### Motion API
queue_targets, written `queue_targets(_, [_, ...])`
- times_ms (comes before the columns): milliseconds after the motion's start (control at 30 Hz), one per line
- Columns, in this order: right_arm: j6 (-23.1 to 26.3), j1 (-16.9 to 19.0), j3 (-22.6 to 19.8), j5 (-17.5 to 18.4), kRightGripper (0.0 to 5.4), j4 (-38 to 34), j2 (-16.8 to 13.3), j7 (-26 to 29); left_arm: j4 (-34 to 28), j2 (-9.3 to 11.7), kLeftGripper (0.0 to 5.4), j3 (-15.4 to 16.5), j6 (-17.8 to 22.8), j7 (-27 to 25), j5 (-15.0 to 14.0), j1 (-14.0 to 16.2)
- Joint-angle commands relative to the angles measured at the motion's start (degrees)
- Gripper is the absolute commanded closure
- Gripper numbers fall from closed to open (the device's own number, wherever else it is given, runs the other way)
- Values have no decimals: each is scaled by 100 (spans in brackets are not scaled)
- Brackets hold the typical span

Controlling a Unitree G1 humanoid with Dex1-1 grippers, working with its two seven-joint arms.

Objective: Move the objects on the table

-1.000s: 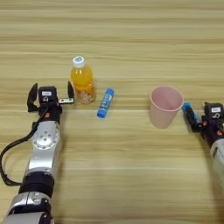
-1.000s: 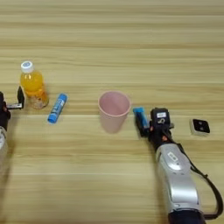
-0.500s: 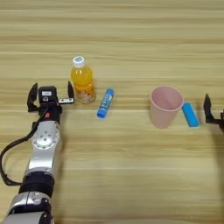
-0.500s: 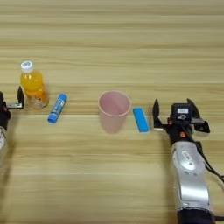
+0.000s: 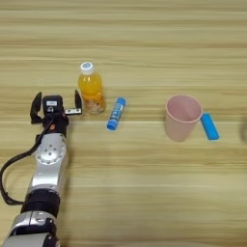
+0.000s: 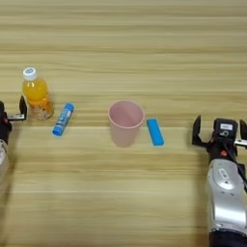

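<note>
An orange-juice bottle (image 5: 91, 89) with a white cap stands upright on the wooden table (image 5: 135, 43). Just right of it lies a blue glue stick (image 5: 116, 114), slanted. A flat light-blue block (image 6: 155, 131) lies on the table touching or almost touching the right side of a pink cup (image 6: 126, 122). My left gripper (image 5: 56, 102) rests open just left of the bottle, its right finger (image 5: 77, 99) close to the bottle's side. My right gripper (image 6: 220, 131) is open at the right, well clear of the block, with nothing between its fingers.
The pink cup (image 5: 182, 117) stands upright and open-topped in the middle right. Both forearms lie along the table from the near edge.
My right gripper has opened, left the blue block beside the cup and drawn back to the right. The left arm, bottle and glue stick have not moved.
</note>
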Motion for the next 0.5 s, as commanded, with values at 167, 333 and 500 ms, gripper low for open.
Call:
queue_targets(167, [421, -27, -226, 333, 2, 187, -24, 86, 89, 53, 0, 13, -48, -35, -1, -104])
queue_targets(333, [627, -60, -348, 538, 2, 254, -4, 121, 92, 56, 0, 16, -55, -38, -3, -105])
queue_targets(500, [853, -99, -453, 845, 2, 289, 46, 216, 88, 62, 0, 19, -56, -46, -6, -102])
